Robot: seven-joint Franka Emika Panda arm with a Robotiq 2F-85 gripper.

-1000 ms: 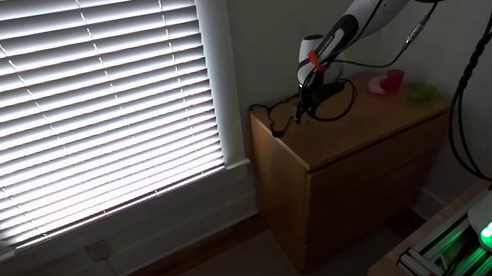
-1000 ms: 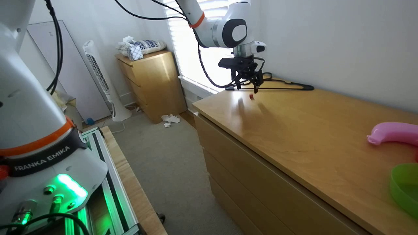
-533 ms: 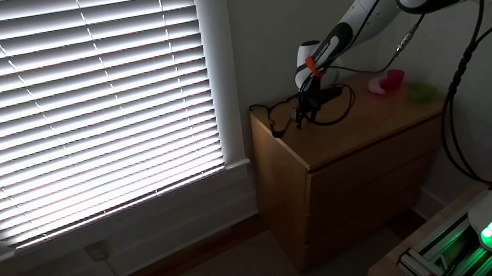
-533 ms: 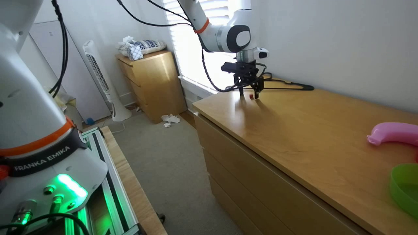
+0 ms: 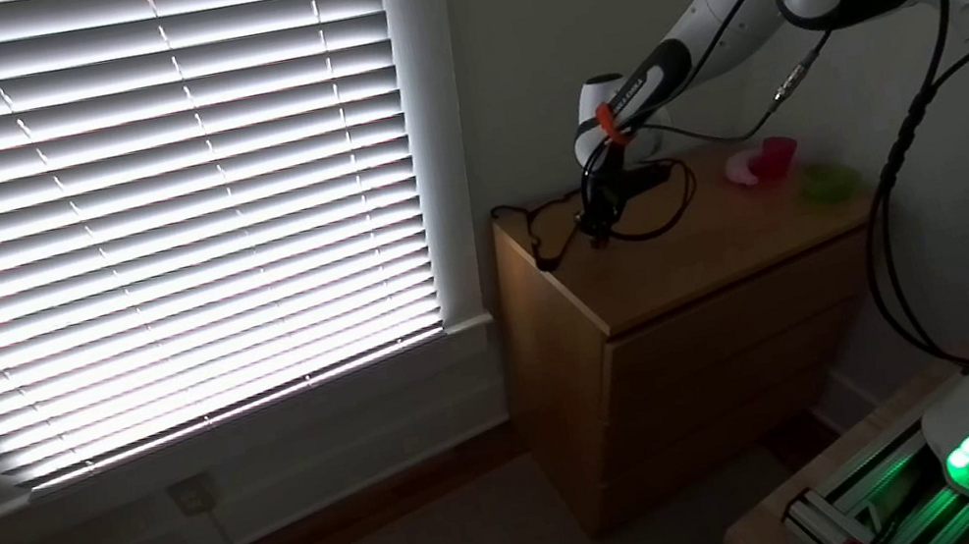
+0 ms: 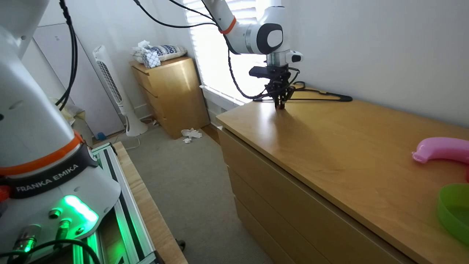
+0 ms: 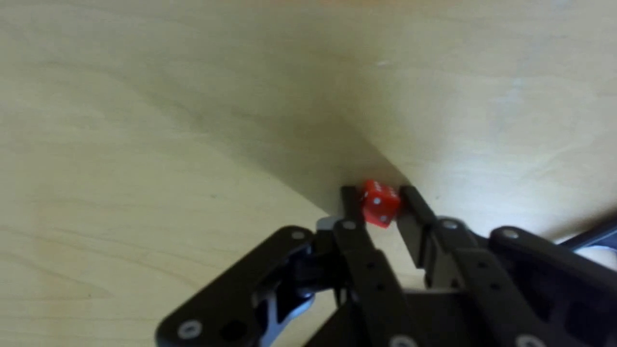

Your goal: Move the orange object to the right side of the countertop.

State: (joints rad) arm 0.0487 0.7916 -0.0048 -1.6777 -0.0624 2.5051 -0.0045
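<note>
The orange object (image 7: 382,207) is a small red-orange die with white pips. In the wrist view it sits squeezed between the tips of my gripper (image 7: 380,193), with the black fingers (image 7: 350,202) against it on both sides. Seen from outside, the gripper (image 6: 280,107) points straight down at the far, window end of the countertop (image 6: 348,157), a light tan wooden dresser top. Only a dark reddish bit of the die shows there, between the fingertips. Whether it still touches the wood I cannot tell.
A black hanger (image 6: 326,96) lies on the top just behind the gripper, by the wall. Toward the opposite end are a pink banana-shaped item (image 6: 441,148), a green bowl (image 6: 454,209) and a bright pink cup (image 5: 774,158). The dresser's front edge (image 6: 293,169) drops to the floor.
The gripper came down around the die with its fingers apart, then they closed on it. Over the last half second the arm has risen slightly. Other things stayed put.
</note>
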